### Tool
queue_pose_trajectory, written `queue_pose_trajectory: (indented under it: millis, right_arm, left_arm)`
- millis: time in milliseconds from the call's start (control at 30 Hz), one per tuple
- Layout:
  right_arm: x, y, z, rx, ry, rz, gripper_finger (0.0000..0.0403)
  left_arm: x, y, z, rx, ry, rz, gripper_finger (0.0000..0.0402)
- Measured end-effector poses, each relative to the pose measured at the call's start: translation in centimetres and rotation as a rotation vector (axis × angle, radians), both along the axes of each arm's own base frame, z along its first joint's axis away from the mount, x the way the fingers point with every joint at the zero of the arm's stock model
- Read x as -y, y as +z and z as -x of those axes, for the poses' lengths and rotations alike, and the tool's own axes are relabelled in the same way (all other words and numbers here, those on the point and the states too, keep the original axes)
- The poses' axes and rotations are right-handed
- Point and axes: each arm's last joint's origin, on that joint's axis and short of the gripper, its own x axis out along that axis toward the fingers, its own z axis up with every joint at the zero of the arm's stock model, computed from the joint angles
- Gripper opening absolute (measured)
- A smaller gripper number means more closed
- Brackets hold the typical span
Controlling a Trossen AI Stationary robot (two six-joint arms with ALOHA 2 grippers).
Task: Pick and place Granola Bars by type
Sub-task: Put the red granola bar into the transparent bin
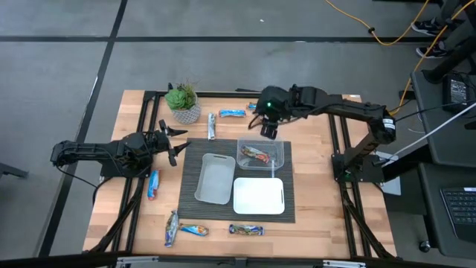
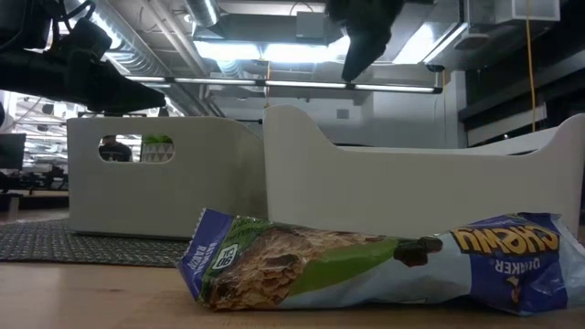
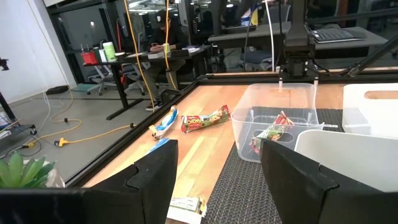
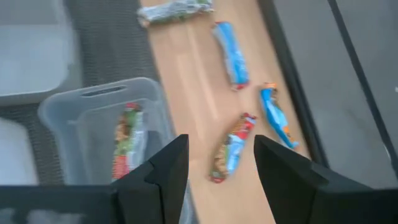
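Observation:
Granola bars lie scattered on the wooden table. A blue bar (image 1: 232, 113) and a silver bar (image 1: 211, 125) are near the far edge, a blue-red one (image 1: 153, 184) is at the left, and three lie along the near edge (image 1: 193, 230). One bar (image 1: 256, 154) lies inside the clear tray (image 1: 280, 146). My right gripper (image 4: 221, 180) is open and empty, raised over the clear tray's far wall (image 4: 99, 99), with a red-blue bar (image 4: 233, 149) just below it. My left gripper (image 1: 172, 141) is open and empty, left of the mat.
A grey tray (image 1: 214, 179) and a white tray (image 1: 259, 196) sit on the dark mat beside the clear tray. A potted plant (image 1: 183, 103) stands at the far left. In the low view a green-blue bar (image 2: 366, 265) lies in front of the trays.

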Motion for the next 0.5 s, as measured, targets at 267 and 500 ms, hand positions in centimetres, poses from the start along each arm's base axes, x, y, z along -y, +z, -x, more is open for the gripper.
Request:
queue_pose_trajectory:
  millis: [267,500]
  right_arm:
    - [4.8,0.2,1.3,0.017,-0.088,0.023,0.0184]
    - [6.8,0.2,2.2,0.038,-0.122,-0.018,0.0184]
  left_arm:
    - [0.0,0.0,0.0,0.000,0.000,0.000,0.0221]
    - [0.0,0.0,0.0,0.000,0.000,0.000,0.0221]
